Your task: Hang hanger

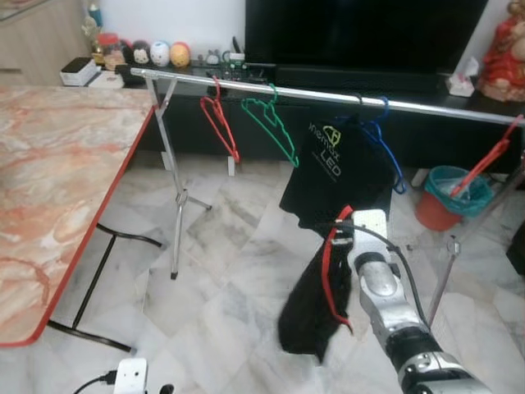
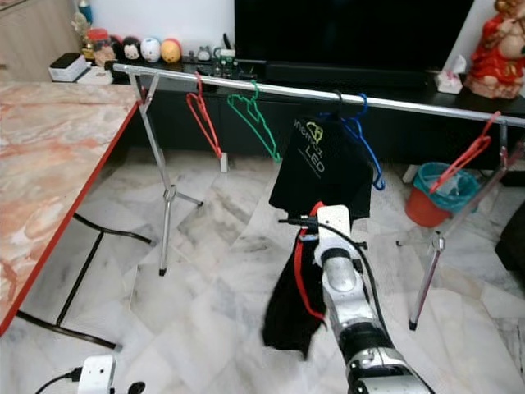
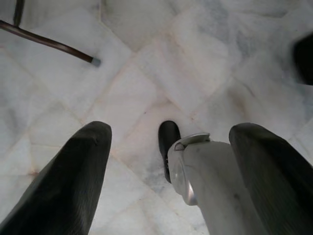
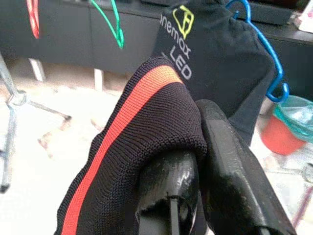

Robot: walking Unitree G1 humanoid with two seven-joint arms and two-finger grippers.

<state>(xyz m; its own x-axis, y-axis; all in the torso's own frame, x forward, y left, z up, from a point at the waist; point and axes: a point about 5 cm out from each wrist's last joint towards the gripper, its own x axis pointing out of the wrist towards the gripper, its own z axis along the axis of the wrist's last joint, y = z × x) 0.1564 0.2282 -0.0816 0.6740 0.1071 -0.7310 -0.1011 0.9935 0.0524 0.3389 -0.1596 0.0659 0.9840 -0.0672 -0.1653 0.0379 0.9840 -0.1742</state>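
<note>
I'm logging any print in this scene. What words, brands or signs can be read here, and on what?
"LED": white letters on the black shirt hanging from the rail.
Line above it, beside a yellow-green logo: ends in "max" in the right wrist view; its start is cut off at the left edge of the hanging shirt.
White box on the shelf: too blurred.
</note>
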